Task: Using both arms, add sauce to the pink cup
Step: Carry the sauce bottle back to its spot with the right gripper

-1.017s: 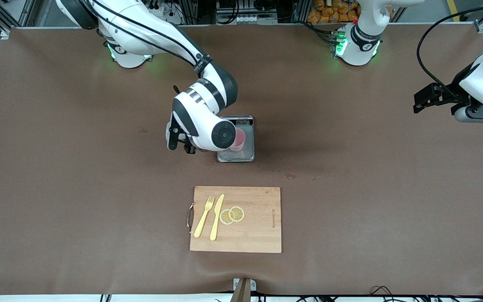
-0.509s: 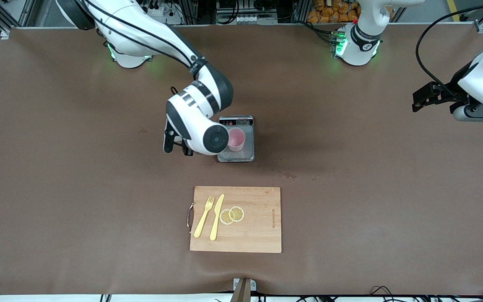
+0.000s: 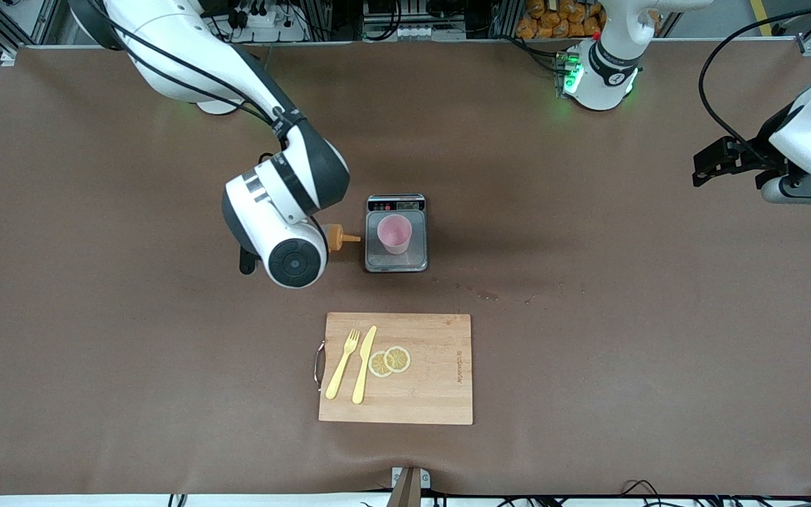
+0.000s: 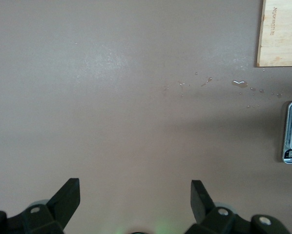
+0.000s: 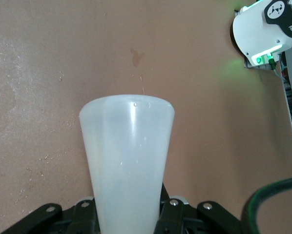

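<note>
The pink cup (image 3: 394, 233) stands upright on a small digital scale (image 3: 416, 262) at mid-table. My right gripper (image 5: 129, 210) is shut on the sauce bottle (image 5: 129, 156), a translucent whitish body that fills the space between the fingers. In the front view only the bottle's orange nozzle (image 3: 341, 238) shows past the right wrist; it lies level and points at the cup, just short of the scale, on the side toward the right arm's end. My left gripper (image 3: 702, 169) is open and empty over bare table at the left arm's end, and waits there (image 4: 135, 194).
A wooden cutting board (image 3: 434, 394) lies nearer to the front camera than the scale, with a yellow fork (image 3: 342, 364), a yellow knife (image 3: 364, 364) and lemon slices (image 3: 390, 360) on it. A few droplets (image 3: 490, 296) mark the table between scale and board.
My right arm has drawn back from over the cup toward the right arm's end, so the cup is now uncovered and the orange nozzle shows beside the scale. The left arm has hardly moved.
</note>
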Available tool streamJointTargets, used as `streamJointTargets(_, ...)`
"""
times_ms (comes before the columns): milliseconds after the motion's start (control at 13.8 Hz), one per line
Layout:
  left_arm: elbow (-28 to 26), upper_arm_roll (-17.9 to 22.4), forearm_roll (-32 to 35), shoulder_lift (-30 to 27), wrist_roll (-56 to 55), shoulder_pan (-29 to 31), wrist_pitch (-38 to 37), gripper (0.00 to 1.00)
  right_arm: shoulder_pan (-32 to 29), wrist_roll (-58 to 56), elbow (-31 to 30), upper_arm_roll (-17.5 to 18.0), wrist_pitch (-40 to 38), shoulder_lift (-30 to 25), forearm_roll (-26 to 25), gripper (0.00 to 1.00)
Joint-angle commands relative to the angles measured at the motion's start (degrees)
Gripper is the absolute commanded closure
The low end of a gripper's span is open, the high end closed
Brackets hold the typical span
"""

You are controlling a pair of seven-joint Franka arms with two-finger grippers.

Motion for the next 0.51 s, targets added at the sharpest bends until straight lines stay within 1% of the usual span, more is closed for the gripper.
streamJointTargets(0, 0.50, -0.57, -0.63, -0.05, 0.26, 0.77, 0.10, 0.00, -6.21, -7.15, -0.34, 0.69, -1.22, -4.71, 6.86, 1.00)
streamJointTargets(218, 0.50, -0.48, -0.55, -0.05, 0.26, 0.95, 0.98, 0.00, -11.93, -14.45, -1.03, 0.69, -1.57, -7.27, 11.27, 1.00)
streamJointTargets(291, 0.58, -0.48, -0.55, -0.05, 0.35, 0.95, 1.07, 0.00, -13.60, -16.82, -1.04, 0.69, -2.70, -7.27, 12.15, 1.00)
streamJointTargets(436, 1.02, -0.40, -0.20, -0.05, 1.31, 0.86, 1.07, 0.00, -17.99, -23.58, -1.04, 0.69, -4.81, -7.36, 15.48, 1.00)
